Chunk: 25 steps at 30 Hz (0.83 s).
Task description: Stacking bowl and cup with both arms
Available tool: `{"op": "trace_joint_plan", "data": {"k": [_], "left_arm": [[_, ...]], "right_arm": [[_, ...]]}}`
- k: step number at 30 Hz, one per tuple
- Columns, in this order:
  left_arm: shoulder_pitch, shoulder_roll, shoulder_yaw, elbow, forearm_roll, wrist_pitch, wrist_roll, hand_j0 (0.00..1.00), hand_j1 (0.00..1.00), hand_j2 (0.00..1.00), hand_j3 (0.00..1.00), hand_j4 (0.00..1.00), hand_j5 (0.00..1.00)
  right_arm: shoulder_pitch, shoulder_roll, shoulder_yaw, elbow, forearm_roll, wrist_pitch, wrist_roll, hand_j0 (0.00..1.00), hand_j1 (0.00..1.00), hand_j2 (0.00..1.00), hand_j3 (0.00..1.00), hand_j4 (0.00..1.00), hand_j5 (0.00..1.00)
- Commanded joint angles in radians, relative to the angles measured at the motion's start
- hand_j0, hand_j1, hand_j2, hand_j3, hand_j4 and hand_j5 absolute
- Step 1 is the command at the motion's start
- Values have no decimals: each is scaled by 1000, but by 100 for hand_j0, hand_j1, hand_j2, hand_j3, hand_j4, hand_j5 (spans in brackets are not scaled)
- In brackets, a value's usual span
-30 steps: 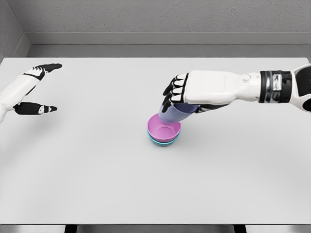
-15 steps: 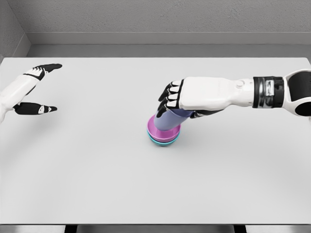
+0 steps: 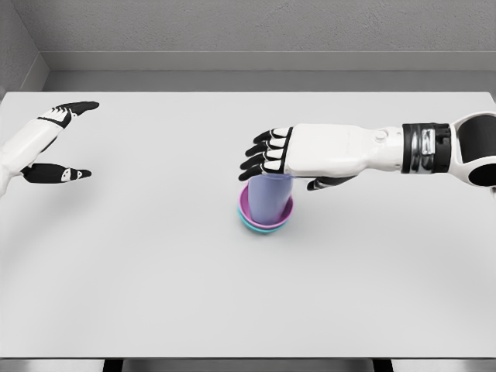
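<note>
Now upright in the bowl (image 3: pixel 266 221), the cup (image 3: pixel 270 198) is seated since tilting; right hand (image 3: pixel 298 151) fingers spread, releasing, left hand (image 3: pixel 46 147) open, empty.

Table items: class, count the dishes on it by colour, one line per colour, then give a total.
Pink bowl: 1
Teal bowl, under the pink one: 1
Lavender cup, standing in the pink bowl: 1
Total: 3

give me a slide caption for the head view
Right hand with fingers spread over a lavender cup standing in stacked pink and teal bowls; left hand open at table's edge.
</note>
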Motion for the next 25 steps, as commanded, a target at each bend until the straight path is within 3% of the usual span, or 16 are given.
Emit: {"op": "trace_joint_plan", "data": {"k": [1,8,11,15,20,25], "left_arm": [[0,1,0,0,8,2,1,100,100,100,100,100,100],[5,-1,0,-2,7,2,1,100,100,100,100,100,100],[6,-1,2,-3,8,2,1,100,100,100,100,100,100],[8,-2,2,-7,8,2,1,100,100,100,100,100,100],[15,-7,16,-7,8,2,1,100,100,100,100,100,100],[15,-7,16,-10,8,2,1,100,100,100,100,100,100]], "right_arm": [[0,-1,-1,0,-7,2,0,100,100,100,100,100,100],[-29,-24,-12,2,-15,2,-3,100,100,100,100,100,100],[-28,-70,-89,5,-19,2,-3,100,100,100,100,100,100],[-32,-145,-92,18,-19,2,-2,100,100,100,100,100,100],[-20,-185,-92,228,-19,2,-3,100,100,100,100,100,100],[-20,-196,-92,259,-19,2,-3,100,100,100,100,100,100]]}}
